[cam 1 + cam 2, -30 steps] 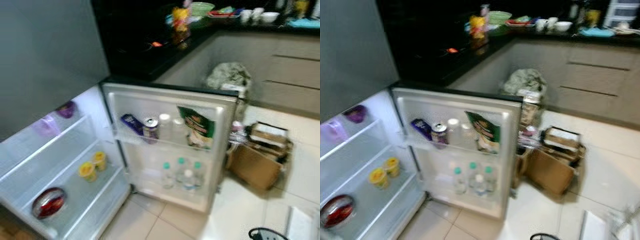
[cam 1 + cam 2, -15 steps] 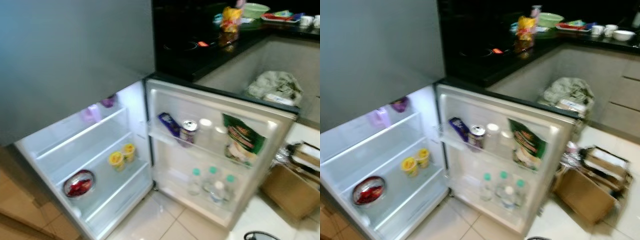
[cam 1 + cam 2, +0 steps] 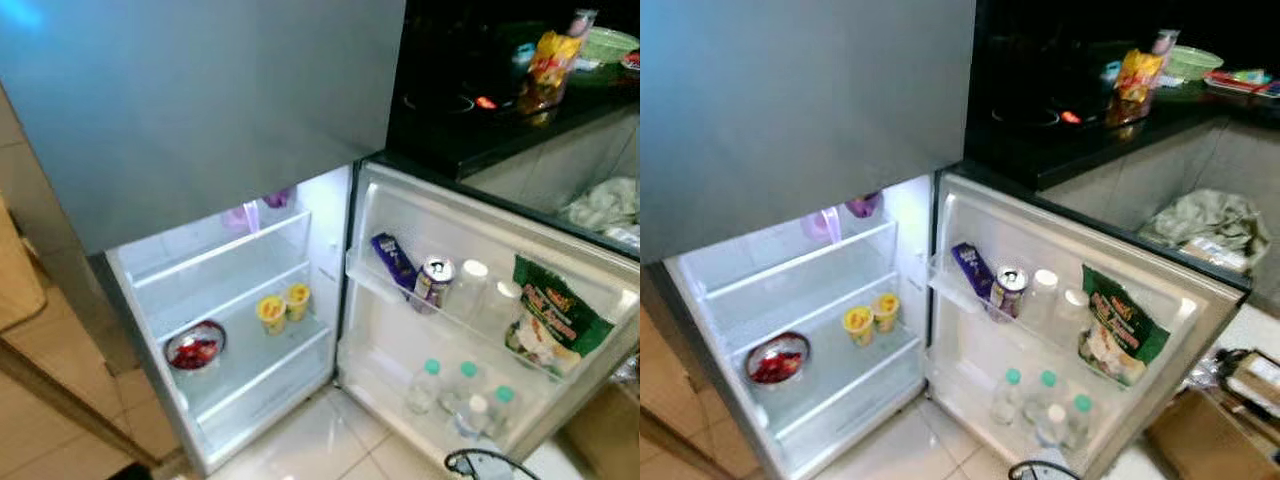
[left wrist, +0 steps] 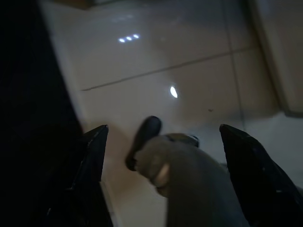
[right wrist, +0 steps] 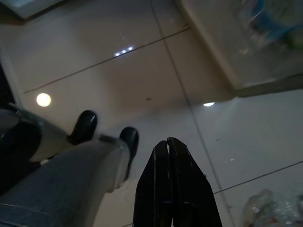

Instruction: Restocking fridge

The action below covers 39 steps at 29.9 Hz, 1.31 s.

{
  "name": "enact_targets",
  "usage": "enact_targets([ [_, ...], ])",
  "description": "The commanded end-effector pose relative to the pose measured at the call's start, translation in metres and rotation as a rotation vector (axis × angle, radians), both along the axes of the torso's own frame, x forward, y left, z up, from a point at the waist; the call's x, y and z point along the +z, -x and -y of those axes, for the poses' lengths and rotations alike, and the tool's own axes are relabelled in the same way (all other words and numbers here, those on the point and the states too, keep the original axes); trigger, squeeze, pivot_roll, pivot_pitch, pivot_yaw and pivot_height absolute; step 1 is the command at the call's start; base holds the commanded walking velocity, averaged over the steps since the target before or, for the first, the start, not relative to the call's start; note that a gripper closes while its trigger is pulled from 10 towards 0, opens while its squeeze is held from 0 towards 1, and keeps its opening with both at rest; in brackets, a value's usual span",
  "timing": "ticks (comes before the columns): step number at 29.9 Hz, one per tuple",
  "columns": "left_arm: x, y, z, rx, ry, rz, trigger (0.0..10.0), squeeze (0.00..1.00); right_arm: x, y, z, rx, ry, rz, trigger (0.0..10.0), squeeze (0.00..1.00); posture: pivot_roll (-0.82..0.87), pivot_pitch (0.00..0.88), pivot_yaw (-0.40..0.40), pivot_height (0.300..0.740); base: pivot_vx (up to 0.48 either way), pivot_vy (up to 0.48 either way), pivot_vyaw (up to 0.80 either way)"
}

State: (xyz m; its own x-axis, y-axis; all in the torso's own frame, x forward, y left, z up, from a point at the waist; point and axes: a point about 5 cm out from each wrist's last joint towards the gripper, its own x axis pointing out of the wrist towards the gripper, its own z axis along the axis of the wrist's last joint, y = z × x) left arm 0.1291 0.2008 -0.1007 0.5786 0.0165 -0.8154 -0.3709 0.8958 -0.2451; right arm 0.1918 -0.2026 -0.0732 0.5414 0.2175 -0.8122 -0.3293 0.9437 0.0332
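1. Head views: a tiled kitchen; the fridge (image 3: 790, 300) stands open, door rack (image 3: 1040, 310) holding a can (image 3: 1008, 290) upright, ready for restocking.
2. Left wrist: left gripper (image 4: 161, 146) hangs idle over the floor, fingers apart.
3. Right wrist: right gripper (image 5: 169, 146) fingers pressed together, empty; a person's feet (image 5: 85, 126) below.

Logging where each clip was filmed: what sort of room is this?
Most likely a home kitchen: an open grey fridge with stocked door shelves beside a black countertop with a green bowl.
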Motion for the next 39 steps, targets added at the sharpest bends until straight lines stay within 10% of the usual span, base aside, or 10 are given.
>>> enact_targets([
  [1, -0.003, 0.004, 0.009, -0.012, 0.014, -0.024, 10.0, 0.0, 0.001, -0.003, -0.001, 0.02, 0.01, 0.003, 10.0, 0.0, -0.16, 0.0, -0.094, 0.74, 0.0, 0.0, 0.0],
  [9, -0.003, 0.0, 0.025, -0.038, 0.041, -0.013, 10.0, 0.0, 0.004, -0.004, 0.014, -0.044, 0.058, 0.011, 10.0, 0.0, -0.16, 0.0, -0.107, 0.74, 0.0, 0.0, 0.0],
  [27, 0.002, -0.002, -0.006, -0.059, 0.006, -0.003, 10.0, 0.0, -0.017, 0.043, 0.028, -0.277, 0.074, -0.106, 10.0, 0.0, -0.11, 0.0, -0.003, 0.74, 0.0, -0.398, 0.0],
  [39, -0.003, 0.014, -0.006, -0.054, 0.009, -0.041, 10.0, 0.0, -0.012, 0.04, 0.04, -0.359, 0.058, -0.078, 10.0, 0.0, -0.13, 0.0, -0.02, 0.74, 0.0, -0.462, 0.0],
])
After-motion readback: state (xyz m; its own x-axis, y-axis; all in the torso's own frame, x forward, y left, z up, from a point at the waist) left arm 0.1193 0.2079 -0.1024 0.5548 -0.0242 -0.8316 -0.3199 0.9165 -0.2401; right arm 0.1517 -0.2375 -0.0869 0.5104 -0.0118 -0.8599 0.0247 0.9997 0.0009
